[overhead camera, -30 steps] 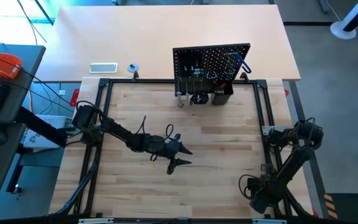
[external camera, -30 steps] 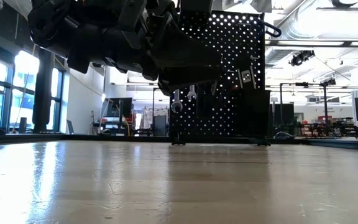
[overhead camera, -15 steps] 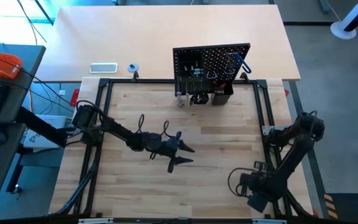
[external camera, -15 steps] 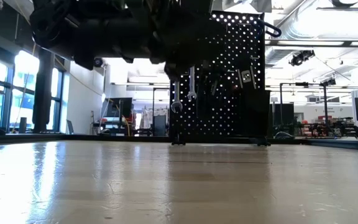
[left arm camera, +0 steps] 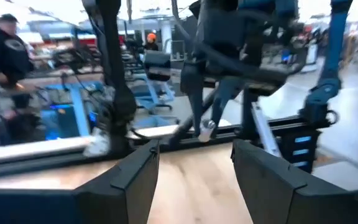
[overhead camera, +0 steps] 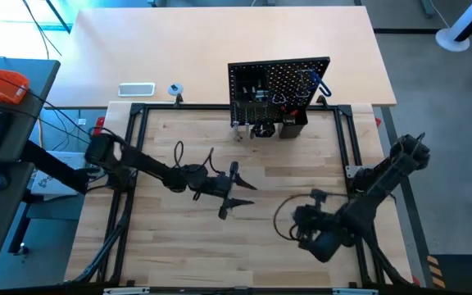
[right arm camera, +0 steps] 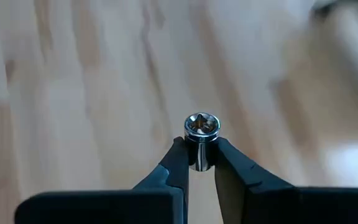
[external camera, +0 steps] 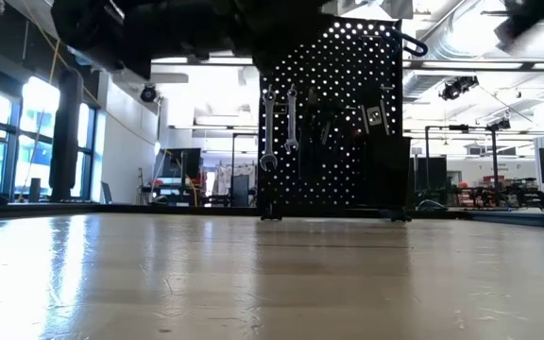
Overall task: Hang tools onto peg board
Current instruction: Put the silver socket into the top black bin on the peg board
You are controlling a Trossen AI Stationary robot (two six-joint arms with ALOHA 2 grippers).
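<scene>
Peg board point(overhead camera: 279, 92) stands upright at the bench's point(overhead camera: 293, 176) far edge, two silver wrenches point(external camera: 280, 127) hanging on it among other tools. Left claw point(overhead camera: 234, 195) floats mid-bench, fingers wide apart, nothing in them. Right claw point(right arm camera: 196, 163), near the bench's front right, is pinched on a small shiny socket bit point(right arm camera: 201, 138). White rectangle point(overhead camera: 136, 89) and tape roll point(overhead camera: 175, 89) sit beyond the far edge.

Upright black peg board point(overhead camera: 279, 86) at table's far edge, silver wrenches point(external camera: 280, 127) hanging

A white flat rectangle point(overhead camera: 136, 89) and small tape roll point(overhead camera: 174, 89) (just beside it) lie on the tan tabletop point(overhead camera: 220, 33).
</scene>
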